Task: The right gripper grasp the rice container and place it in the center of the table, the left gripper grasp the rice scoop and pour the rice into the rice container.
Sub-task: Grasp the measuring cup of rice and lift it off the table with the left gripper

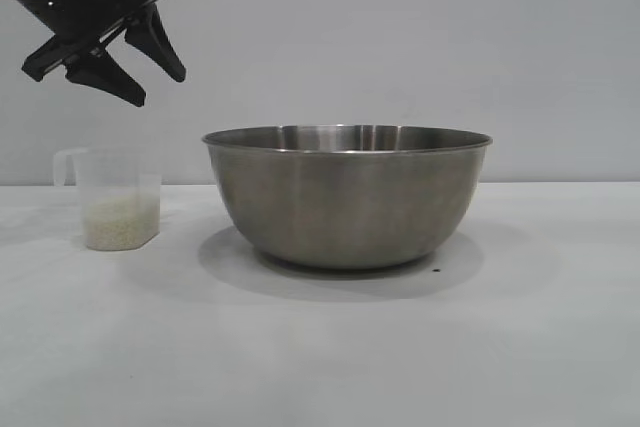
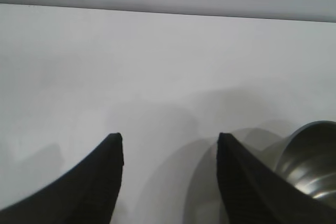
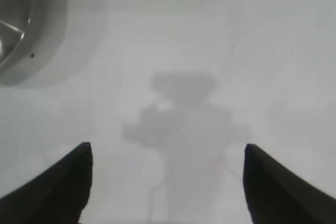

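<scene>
Already the bowl [image 1: 347, 197] sat upright in the middle of the table [image 1: 320, 347]. The scoop [image 1: 112, 197] stood well to its left, apart from it, with rice [image 1: 120, 222] filling its bottom. Above the scoop hung the left gripper [image 1: 158, 87] — fingers spread, holding nothing. The right gripper [image 3: 168, 150] hovered over bare table beside the bowl, its fingers wide apart too.
</scene>
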